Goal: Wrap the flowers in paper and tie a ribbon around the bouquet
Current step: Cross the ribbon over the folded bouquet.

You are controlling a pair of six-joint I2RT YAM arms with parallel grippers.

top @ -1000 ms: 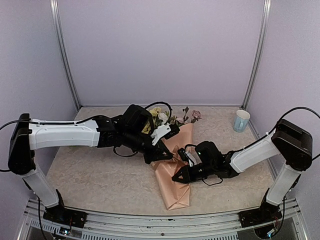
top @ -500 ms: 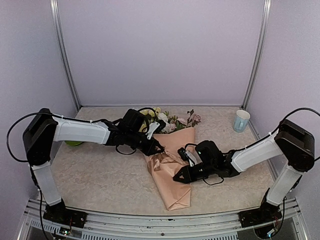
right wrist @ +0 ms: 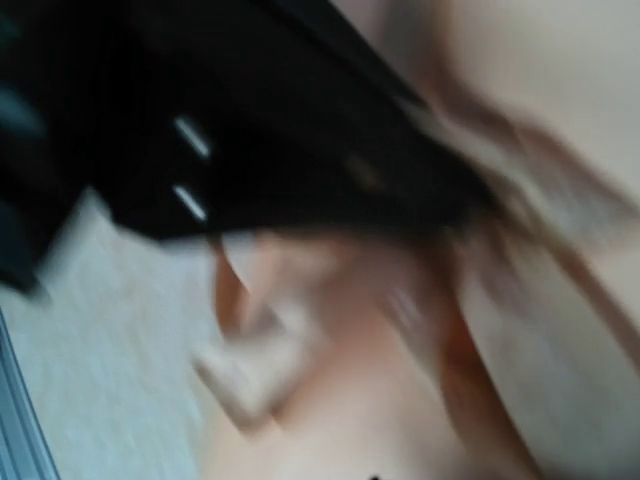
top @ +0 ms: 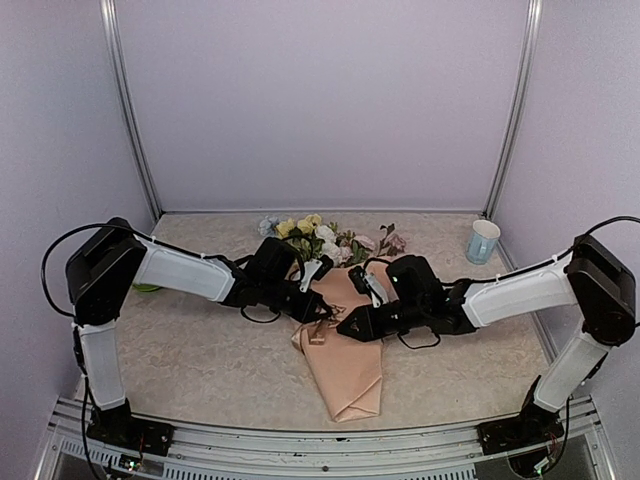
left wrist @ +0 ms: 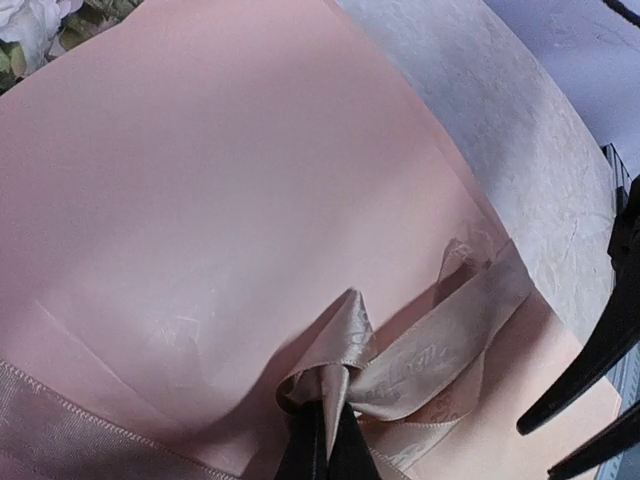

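Note:
The bouquet lies on the table, its flowers (top: pixel 308 233) pointing toward the back wall. The peach-pink paper (top: pixel 352 375) cone narrows toward the near edge and fills the left wrist view (left wrist: pixel 240 190). My left gripper (top: pixel 322 313) hangs low over the cone's waist, shut on a folded loop of tan ribbon (left wrist: pixel 345 355). More ribbon (top: pixel 318 335) trails across the paper. My right gripper (top: pixel 343 327) sits just right of it, and its black fingers (left wrist: pixel 600 368) stand slightly parted with nothing between their tips. The right wrist view is blurred and shows paper, ribbon, pale table top and the left gripper's dark body (right wrist: pixel 300 120).
A pale blue cup (top: pixel 483 241) stands at the back right by the frame post. A green object (top: pixel 147 288) peeks out behind the left arm. Both forearms stretch low across the table toward the middle.
My left arm has dropped low and the flowers now show behind it. My right gripper has moved up and left along the cone, closer to the left gripper. The left grip on the ribbon has held.

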